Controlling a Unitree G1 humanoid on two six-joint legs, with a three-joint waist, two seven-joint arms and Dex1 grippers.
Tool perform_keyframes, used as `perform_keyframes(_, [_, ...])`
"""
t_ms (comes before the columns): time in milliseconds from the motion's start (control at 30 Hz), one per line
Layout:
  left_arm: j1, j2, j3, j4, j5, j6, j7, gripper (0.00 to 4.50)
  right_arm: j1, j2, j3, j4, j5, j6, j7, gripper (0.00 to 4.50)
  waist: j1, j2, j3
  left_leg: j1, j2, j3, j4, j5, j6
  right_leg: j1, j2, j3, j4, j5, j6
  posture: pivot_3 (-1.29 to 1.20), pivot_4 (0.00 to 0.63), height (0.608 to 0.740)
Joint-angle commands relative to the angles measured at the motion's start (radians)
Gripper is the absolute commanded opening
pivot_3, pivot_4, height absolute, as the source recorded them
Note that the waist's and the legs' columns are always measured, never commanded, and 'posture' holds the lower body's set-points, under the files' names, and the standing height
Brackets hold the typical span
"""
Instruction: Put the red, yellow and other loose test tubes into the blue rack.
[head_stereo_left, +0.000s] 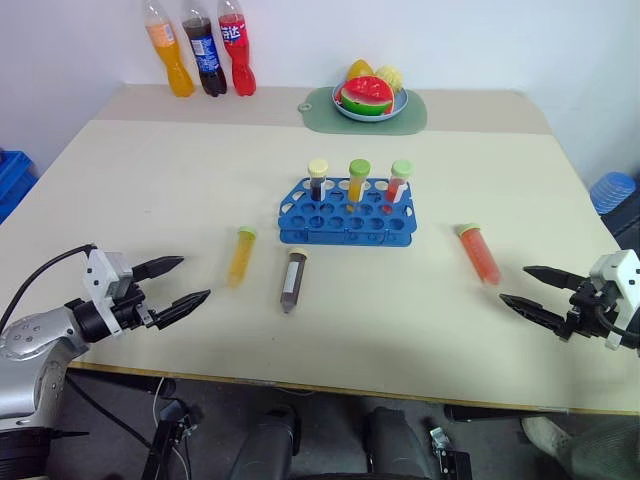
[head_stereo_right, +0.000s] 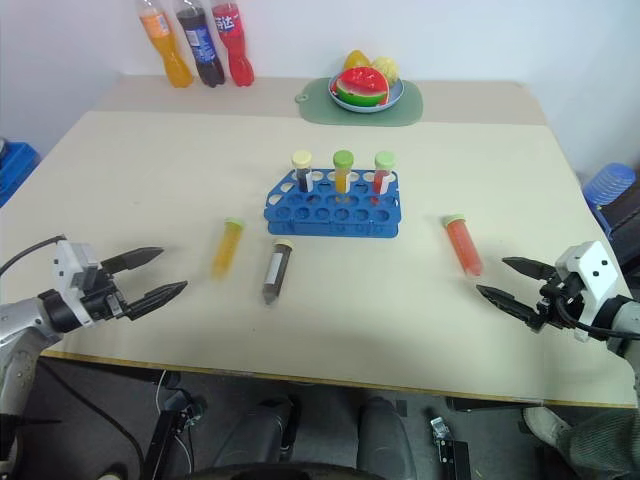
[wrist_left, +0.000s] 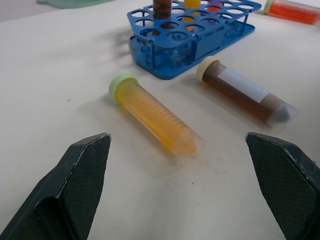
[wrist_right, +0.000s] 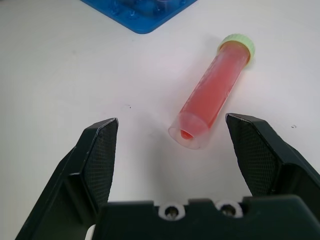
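Label text only partly readable on soda bottles (head_stereo_left: 203, 55). Left gripper (head_stereo_left: 183, 282) & right gripper (head_stereo_left: 532, 290): fingers wide apart, released, holding nothing, above desk (head_stereo_left: 120, 200).

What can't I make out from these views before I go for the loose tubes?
- Blue rack, right wrist view: cut off by the top edge.
- Three tubes standing in the rack, eye views: lower ends hidden inside the holes.
- Brown tube, left wrist view: label too blurred to read.
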Motion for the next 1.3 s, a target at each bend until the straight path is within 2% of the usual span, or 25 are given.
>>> perform_keyframes(33, [-0.004, 0.016, 0.019, -0.008, -0.003, 0.001, -0.006, 4.48, 0.002, -0.009, -0.032, -0.028, 0.005, 0.002, -0.007, 3.82, 0.000, 0.000, 0.000, 0.000, 0.000, 0.000, 0.000, 0.000, 0.000, 0.000, 0.000, 0.000, 0.000, 0.000, 0.000, 0.00, 0.150, 0.740])
perform_keyframes(367, [-0.041, -0.011, 0.006, -0.010, -0.010, 0.021, 0.003, 4.48, -0.037, 0.025, -0.015, -0.006, -0.001, -0.035, -0.033, 3.82, 0.000, 0.000, 0.000, 0.000, 0.000, 0.000, 0.000, 0.000, 0.000, 0.000, 0.000, 0.000, 0.000, 0.000, 0.000, 0.00, 0.150, 0.740])
perform_keyframes(500, [-0.048, -0.021, -0.007, -0.009, 0.008, 0.000, 0.004, 4.48, -0.100, 0.043, 0.004, -0.035, -0.007, -0.019, -0.093, 3.82, -0.004, 0.000, 0.000, 0.000, 0.000, 0.000, 0.000, 0.000, 0.000, 0.000, 0.000, 0.000, 0.000, 0.000, 0.000, 0.00, 0.150, 0.740])
perform_keyframes(567, [-0.048, -0.023, -0.014, -0.010, 0.019, -0.006, 0.003, 4.48, -0.145, 0.045, 0.022, -0.082, -0.005, 0.045, -0.151, 3.82, -0.005, 0.000, 0.000, 0.000, 0.001, 0.001, 0.000, 0.000, 0.000, 0.000, 0.000, 0.000, 0.000, 0.000, 0.000, 0.00, 0.150, 0.740])
perform_keyframes(700, [-0.046, -0.030, -0.027, -0.015, 0.031, -0.016, 0.005, 4.48, -0.249, 0.032, 0.079, -0.165, -0.103, 0.243, -0.376, 3.82, -0.002, 0.000, 0.000, 0.000, 0.003, 0.001, 0.000, 0.000, 0.000, -0.001, 0.000, 0.000, 0.000, 0.000, 0.000, 0.00, 0.150, 0.740])
perform_keyframes(867, [-0.050, -0.037, -0.040, -0.024, 0.036, -0.019, 0.011, 4.48, -0.503, -0.003, 0.221, -0.109, -0.031, 0.651, -0.386, 3.82, -0.004, 0.000, 0.000, -0.001, 0.004, 0.002, 0.000, 0.000, 0.000, -0.003, 0.001, 0.002, 0.000, 0.001, -0.001, 0.00, 0.150, 0.740])
perform_keyframes(967, [-0.050, -0.046, -0.048, -0.046, 0.029, -0.008, 0.019, 4.48, -0.683, 0.009, 0.344, 0.011, -0.058, 0.864, -0.402, 3.82, -0.004, 0.000, 0.000, -0.002, 0.005, 0.003, 0.000, 0.000, 0.000, -0.004, 0.001, 0.002, 0.000, 0.001, -0.001, 0.00, 0.150, 0.740])
perform_keyframes(1133, [-0.030, -0.048, -0.053, -0.076, 0.023, 0.006, 0.029, 4.48, -0.874, 0.023, 0.449, 0.213, -0.084, 0.973, -0.381, 3.82, -0.004, 0.000, 0.000, -0.009, 0.005, 0.003, 0.000, 0.000, 0.000, -0.011, 0.001, 0.002, 0.001, 0.002, -0.001, 0.00, 0.150, 0.740])
perform_keyframes(1300, [-0.003, -0.054, -0.048, -0.121, 0.003, 0.035, 0.047, 4.48, -0.983, 0.041, 0.561, 0.368, -0.144, 0.973, -0.356, 3.82, -0.006, 0.000, 0.000, -0.017, 0.005, 0.004, 0.002, 0.001, -0.001, -0.020, 0.001, 0.002, 0.002, 0.003, -0.001, 0.00, 0.150, 0.740])
